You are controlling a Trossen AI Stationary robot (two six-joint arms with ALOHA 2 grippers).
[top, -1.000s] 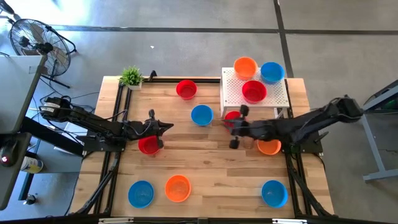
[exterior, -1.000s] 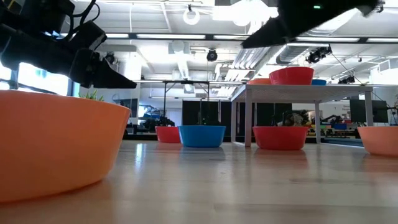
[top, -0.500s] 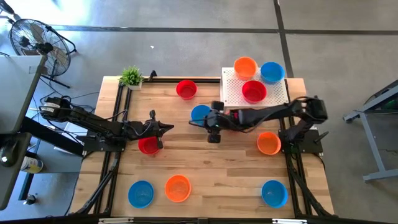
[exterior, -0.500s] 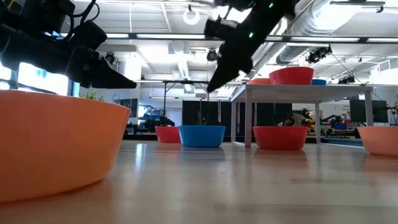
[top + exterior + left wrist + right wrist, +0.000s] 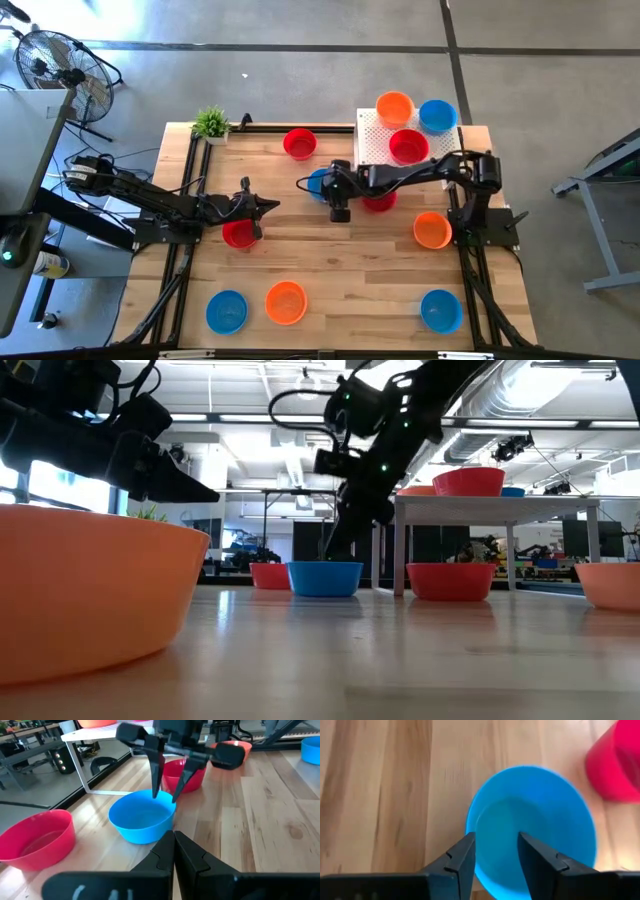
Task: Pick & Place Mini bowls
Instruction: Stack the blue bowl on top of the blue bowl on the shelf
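Three glossy plastic mini bowls sit on the white perforated stand; eight remain on the wooden table. The right gripper, fingers apart and empty, straddles the rim of the small round blue bowl mid-table.

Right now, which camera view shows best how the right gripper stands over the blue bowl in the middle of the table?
The left wrist view: the right gripper is open, its fingers straddling the rim of the blue bowl. The right wrist view looks down into the bowl between the fingers. The high view hides most of the bowl under the arm. The low view shows only its side.

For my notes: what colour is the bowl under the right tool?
Blue bowl; the right wrist view shows it best, below the open right tool.
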